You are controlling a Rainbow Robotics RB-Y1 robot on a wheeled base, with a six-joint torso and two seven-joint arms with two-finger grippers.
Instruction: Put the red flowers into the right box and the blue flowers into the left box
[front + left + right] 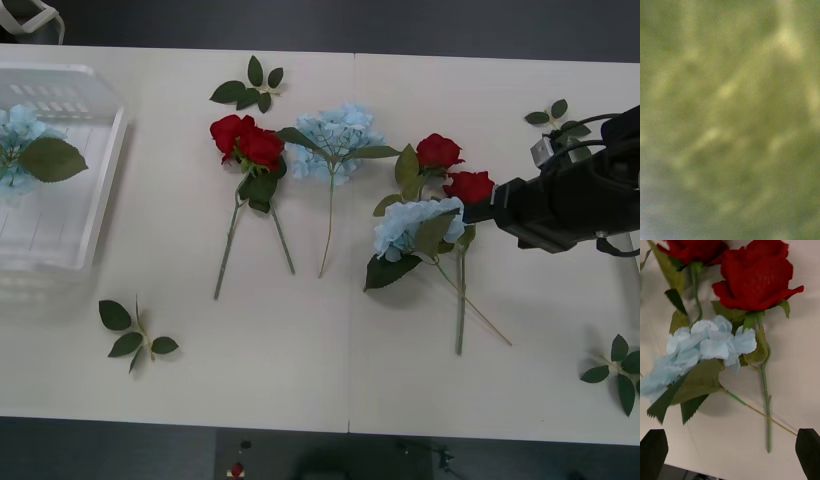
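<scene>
Right now the right pincer (730,453) sits at mid-right of the front view, released, fingers spread, just beside a red rose (469,186) and a blue hydrangea (418,226) lying on the bench (300,350). Two more roses (247,141) and a second hydrangea (335,135) lie at upper centre. Left box (95,190) at upper left holds one hydrangea (18,135). Left pincer: cannot tell.

Blue flower (418,226) across rose stems (461,300), bare table (300,370) nearer.
</scene>
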